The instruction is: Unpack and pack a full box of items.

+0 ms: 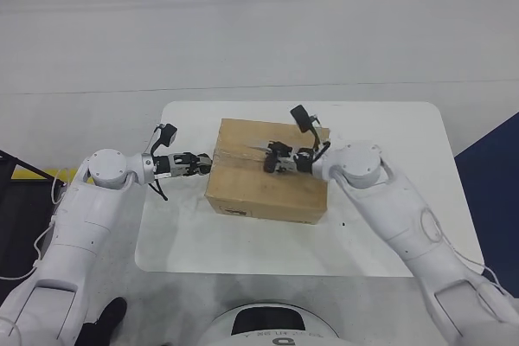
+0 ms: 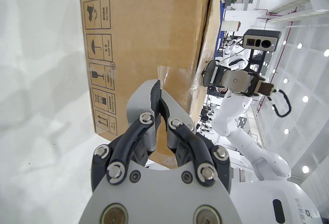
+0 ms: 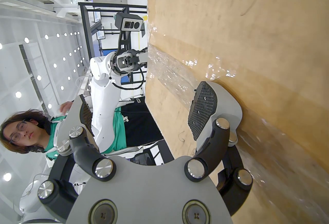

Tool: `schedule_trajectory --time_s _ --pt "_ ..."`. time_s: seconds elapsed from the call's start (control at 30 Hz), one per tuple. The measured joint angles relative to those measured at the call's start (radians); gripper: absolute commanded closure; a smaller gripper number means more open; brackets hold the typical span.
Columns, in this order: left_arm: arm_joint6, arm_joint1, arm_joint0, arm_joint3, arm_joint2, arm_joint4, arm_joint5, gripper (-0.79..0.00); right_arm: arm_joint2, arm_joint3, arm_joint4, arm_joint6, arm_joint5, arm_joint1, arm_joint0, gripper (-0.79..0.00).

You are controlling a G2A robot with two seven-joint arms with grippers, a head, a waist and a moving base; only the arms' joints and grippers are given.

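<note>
Sitting near the centre of the white rounded-corner surface (image 1: 398,233), the brown cardboard box (image 1: 268,186) is closed. Its top seam is sealed by a strip of clear packing tape (image 3: 169,68) that runs down the side nearest the left arm. That side bears a column of black handling symbols; the top carries a faint pencil scrawl. Left tool (image 2: 157,86): closed at the box's upper edge, a loose tape end sticking out from its tips. Right tool (image 3: 144,101): open wide over the lid, one pad against the taped seam. Pale grey floor (image 1: 242,52) surrounds the surface. Box contents hidden by the shut flaps.
</note>
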Motion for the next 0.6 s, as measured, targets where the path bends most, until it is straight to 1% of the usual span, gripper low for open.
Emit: schedule_trajectory --time_s 0.17,0.37,0.6 --pt "0.0 0.0 0.0 0.0 0.0 0.0 0.0 0.0 -0.048 0.041 0.02 -0.004 0.03 -0.023 0.059 -0.785" --pt "0.0 0.0 0.0 0.0 0.0 0.0 0.0 0.0 -0.118 0.124 0.074 -0.017 0.064 -0.062 0.131 -0.785" --pt "0.0 0.0 0.0 0.0 0.0 0.0 0.0 0.0 -0.206 0.208 0.096 -0.042 0.062 -0.113 0.205 -0.785"
